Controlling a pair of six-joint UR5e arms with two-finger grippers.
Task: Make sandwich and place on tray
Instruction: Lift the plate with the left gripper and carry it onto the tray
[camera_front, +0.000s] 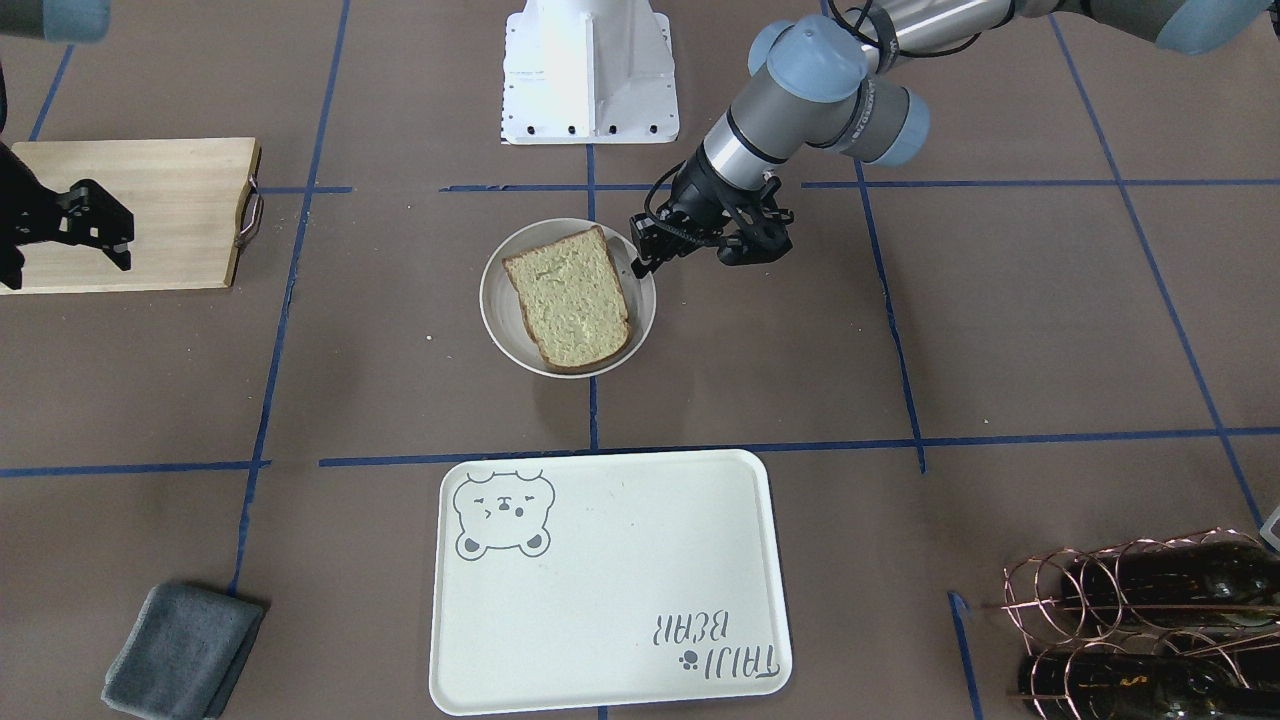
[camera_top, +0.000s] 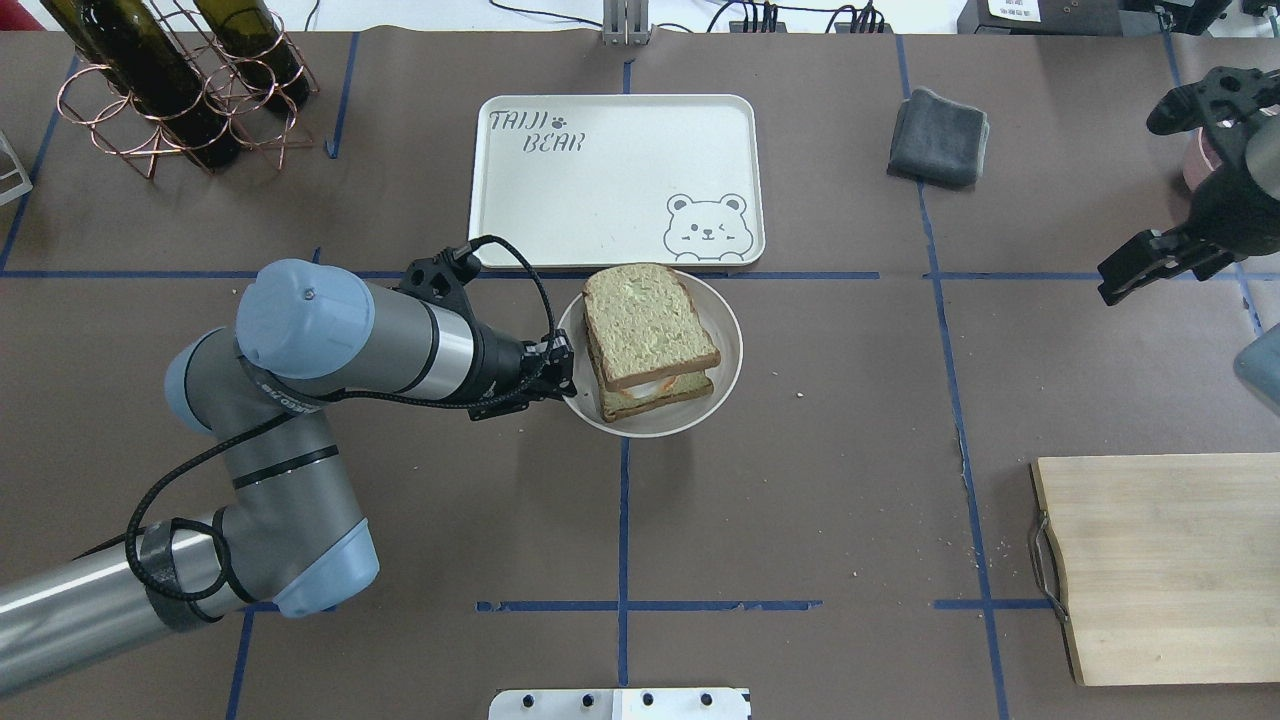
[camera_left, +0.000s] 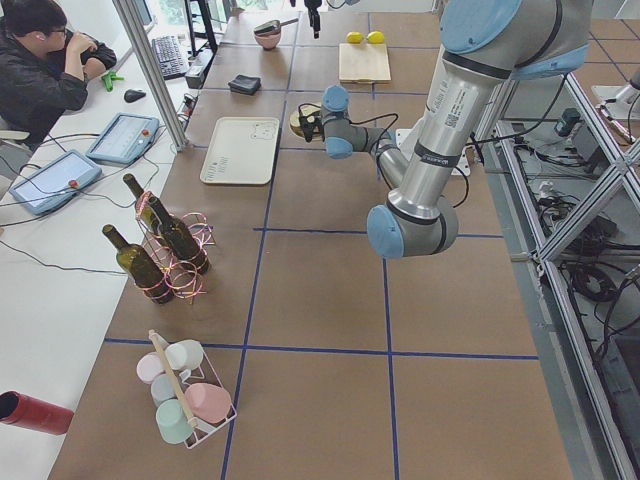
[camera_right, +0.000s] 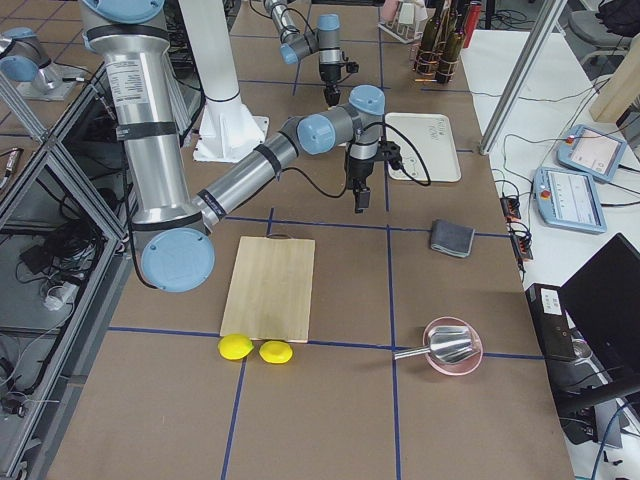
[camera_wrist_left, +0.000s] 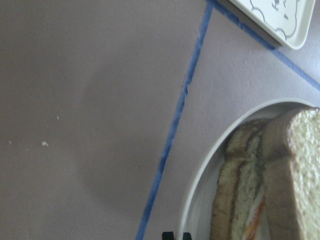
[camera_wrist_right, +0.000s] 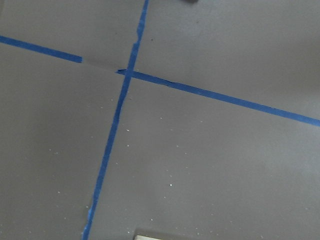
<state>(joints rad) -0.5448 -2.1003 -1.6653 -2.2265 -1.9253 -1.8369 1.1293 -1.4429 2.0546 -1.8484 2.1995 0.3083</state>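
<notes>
The sandwich (camera_front: 570, 297), two bread slices with egg showing between them in the overhead view (camera_top: 645, 335), lies on a small round white dish (camera_front: 497, 300). My left gripper (camera_front: 640, 265) is low at the dish's rim on the robot's left side (camera_top: 568, 375). Its fingertips (camera_wrist_left: 168, 235) are close together at the rim, shut on it. The sandwich's side layers show in the left wrist view (camera_wrist_left: 250, 190). The cream bear tray (camera_front: 610, 580) lies empty just beyond the dish (camera_top: 600, 190). My right gripper (camera_front: 105, 235) hangs open and empty over bare table beyond the cutting board.
A wooden cutting board (camera_top: 1170, 560) lies on the robot's right. A grey cloth (camera_top: 940, 135) lies right of the tray. A copper rack with wine bottles (camera_top: 170, 90) stands at the far left. Two lemons (camera_right: 252, 349) and a pink bowl (camera_right: 455, 348) lie beyond the board.
</notes>
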